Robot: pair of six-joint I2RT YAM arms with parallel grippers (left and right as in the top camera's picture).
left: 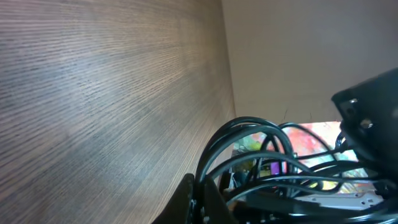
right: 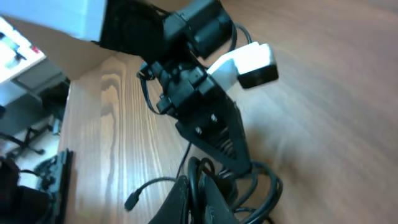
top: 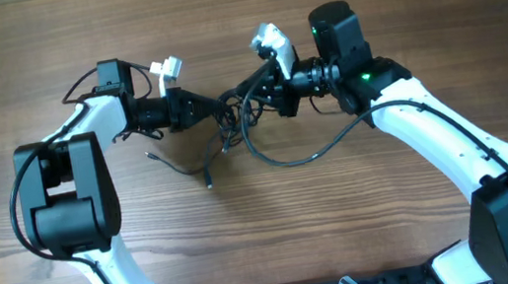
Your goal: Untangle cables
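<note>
Overhead: I am looking at the left gripper (top: pixel 212 108) and the right gripper (top: pixel 256 97) meeting nose to nose over the middle of the tabletop (top: pixel 394 3), with the cables (top: pixel 231 120) bunched in a knot between them. Two thin tails are trailing down-left onto the wood, and a longer loop (top: pixel 287 160) is sagging toward the right arm. I cannot tell whether that loop belongs to the bundle. I judge both arms are gripping close together so each pins one side of the knot for pulling apart. Left wrist: the cables (left: pixel 249 134) are arching up out of the left gripper (left: pixel 202 199) at the bottom edge. The jaws are sitting narrow and look clamped on the cords. The right arm (left: pixel 370 118) is showing as a black mass just beyond. Right wrist: the left gripper (right: pixel 239 163) is pointing down at me, its tips pinched into the cables (right: pixel 264 186). My right gripper (right: pixel 194 202) is showing narrow jaws with cord loops caught between them, so I read it as holding. One plug end (right: pixel 132 200) is lying loose on the wood nearby, apart from both grippers.
</note>
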